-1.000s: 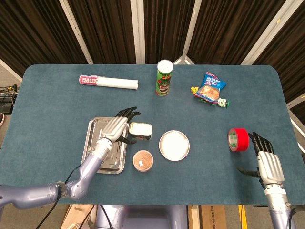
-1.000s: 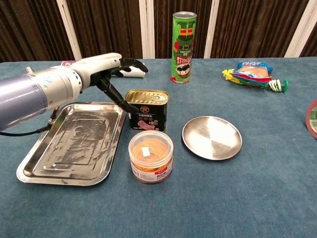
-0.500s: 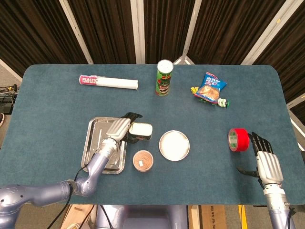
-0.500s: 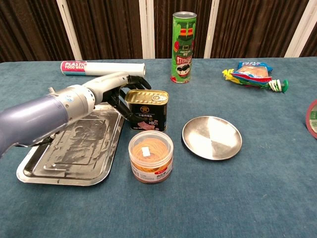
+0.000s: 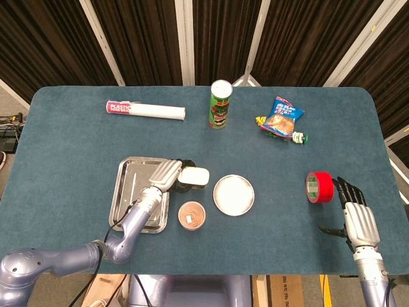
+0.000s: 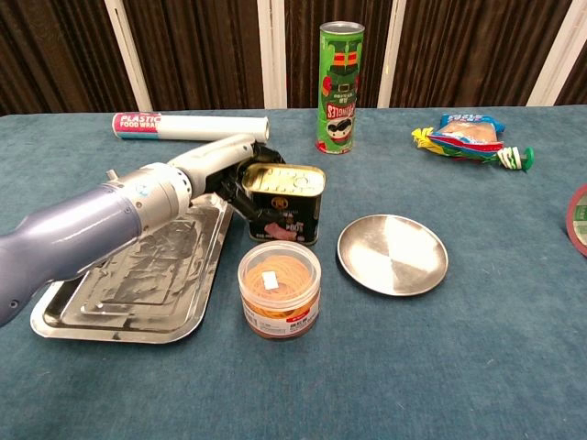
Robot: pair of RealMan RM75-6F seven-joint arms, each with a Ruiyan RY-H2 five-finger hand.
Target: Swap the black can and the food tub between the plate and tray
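- The left hand (image 6: 237, 174) grips the can (image 6: 284, 202) from its left side, fingers wrapped onto the front face; in the head view, the hand (image 5: 167, 174) covers the can's left end (image 5: 193, 178).
- The can is tilted, with its gold top tipped toward the camera, at the tray's (image 6: 119, 275) right edge, between tray and plate (image 6: 393, 254); whether its base touches the desk (image 6: 440, 367) I cannot tell.
- The tub (image 6: 280, 289) stands on the desk just in front of the can, beside the tray's near right corner and left of the plate.
- Tray and plate both lie bare on the desk.
- The right hand (image 5: 359, 220) rests at the desk's near right, fingers spread, holding nothing, just beside the red tape (image 5: 318, 187).
- Further back: a wrap roll (image 6: 191, 126) behind the tray, a green tube (image 6: 340, 87) upright, and a snack bag (image 6: 468, 134) to its right.
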